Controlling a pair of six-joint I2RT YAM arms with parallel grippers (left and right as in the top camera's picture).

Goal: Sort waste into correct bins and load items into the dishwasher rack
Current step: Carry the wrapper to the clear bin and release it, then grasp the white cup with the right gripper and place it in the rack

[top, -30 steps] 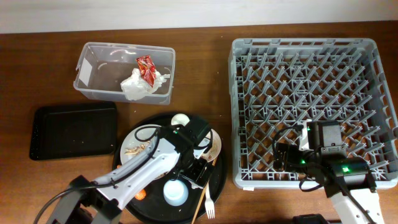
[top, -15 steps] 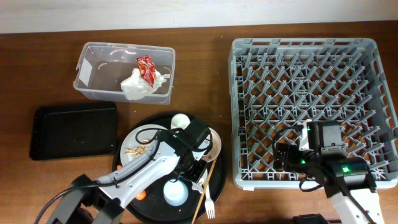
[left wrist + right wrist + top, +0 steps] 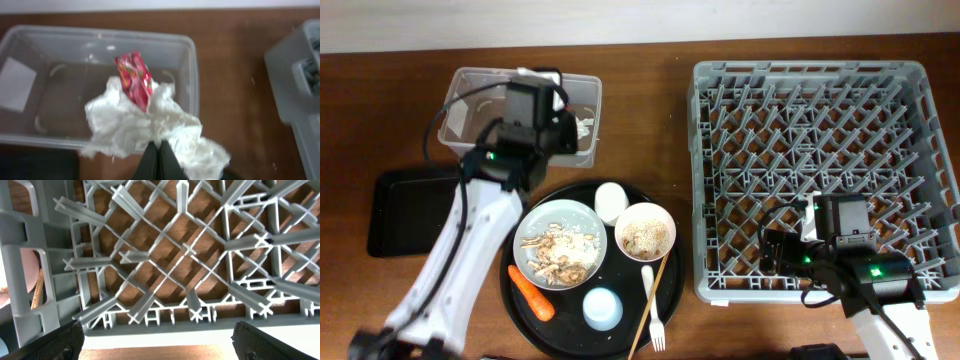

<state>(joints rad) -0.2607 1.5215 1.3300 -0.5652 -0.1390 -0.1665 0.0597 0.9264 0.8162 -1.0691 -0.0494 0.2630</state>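
My left gripper is clenched on a crumpled white paper napkin above the clear rectangular plastic tub near the desk's far-left corner. I judge this to be the waste-sorting step, so next I let go and drop it inside. My right gripper hangs spread and empty over the large grey pegged plastic dishwasher rack.

Brown wooden table: clear tub, shallow black tray, round black tray (left half); grey rack right.

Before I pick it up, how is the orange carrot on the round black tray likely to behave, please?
The carrot looks solid and stiff, so it probably won't flop. Rounded and tapered, it may roll in a curve if nudged. The plate beside it might block a roll.
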